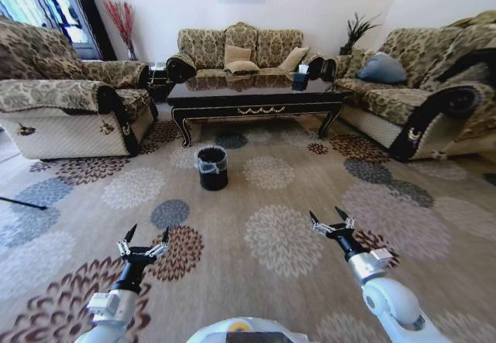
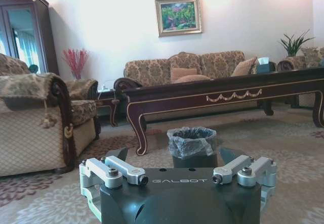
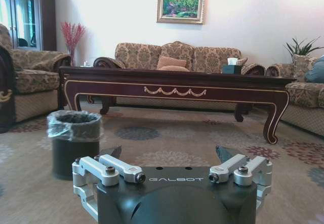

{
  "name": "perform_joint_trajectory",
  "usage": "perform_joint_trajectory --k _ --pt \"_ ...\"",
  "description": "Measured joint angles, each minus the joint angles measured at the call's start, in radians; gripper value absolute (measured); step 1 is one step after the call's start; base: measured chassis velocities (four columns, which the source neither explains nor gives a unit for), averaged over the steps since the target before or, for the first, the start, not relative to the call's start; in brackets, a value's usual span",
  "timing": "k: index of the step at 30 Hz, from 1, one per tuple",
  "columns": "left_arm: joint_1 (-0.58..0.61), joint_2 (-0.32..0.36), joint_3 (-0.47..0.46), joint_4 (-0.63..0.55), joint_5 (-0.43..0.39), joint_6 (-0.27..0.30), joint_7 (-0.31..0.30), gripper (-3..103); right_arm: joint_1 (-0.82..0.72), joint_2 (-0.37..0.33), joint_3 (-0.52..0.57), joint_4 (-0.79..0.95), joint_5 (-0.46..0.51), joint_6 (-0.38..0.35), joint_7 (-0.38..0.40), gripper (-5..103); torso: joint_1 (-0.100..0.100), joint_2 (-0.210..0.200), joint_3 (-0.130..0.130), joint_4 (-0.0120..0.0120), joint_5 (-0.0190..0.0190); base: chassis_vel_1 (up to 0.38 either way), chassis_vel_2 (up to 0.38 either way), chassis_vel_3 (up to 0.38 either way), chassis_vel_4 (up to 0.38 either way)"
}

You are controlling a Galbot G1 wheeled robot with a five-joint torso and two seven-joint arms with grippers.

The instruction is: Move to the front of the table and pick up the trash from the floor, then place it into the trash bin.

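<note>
While both grippers, left (image 1: 143, 235) and right (image 1: 331, 219), hover open and empty near the robot, the bin (image 1: 211, 167) stands before the far table (image 1: 256, 103); driving ahead risks toppling it.

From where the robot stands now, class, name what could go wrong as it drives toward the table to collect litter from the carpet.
1. The bin stands on the carpet between the robot and the table, so driving straight ahead might knock it over.
2. Both tools, left and right, are open and held low out front, so they may strike the bin or the table edge first.
3. No litter is visible yet, and the busy flower pattern could hide small pieces.
</note>
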Motion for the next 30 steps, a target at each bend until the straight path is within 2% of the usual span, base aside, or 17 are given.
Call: perform_joint_trajectory --k 10,15,19,22,30 --pt "0.0 0.0 0.0 0.0 0.0 0.0 0.0 100 0.0 0.0 0.0 0.0 0.0 0.0 0.0 100 0.0 0.0 0.0 -0.0002 -0.0009 0.349 -0.359 -0.352 0.348" --pt "0.0 0.0 0.0 0.0 0.0 0.0 0.0 100 0.0 0.0 0.0 0.0 0.0 0.0 0.0 100 0.0 0.0 -0.001 -0.0003 -0.0003 0.251 -0.251 -0.199 0.263" --pt "0.0 0.0 0.0 0.0 0.0 0.0 0.0 100 0.0 0.0 0.0 0.0 0.0 0.0 0.0 100 0.001 0.003 0.001 0.0 -0.0012 -0.001 -0.008 -0.013 0.024" --pt "0.0 0.0 0.0 0.0 0.0 0.0 0.0 100 0.0 0.0 0.0 0.0 0.0 0.0 0.0 100 0.003 0.011 0.007 0.0001 -0.0003 -0.068 0.105 0.073 -0.094" --pt "0.0 0.0 0.0 0.0 0.0 0.0 0.0 100 0.0 0.0 0.0 0.0 0.0 0.0 0.0 100 0.003 0.049 0.044 -0.0002 -0.0005 -0.012 0.014 0.011 -0.014"
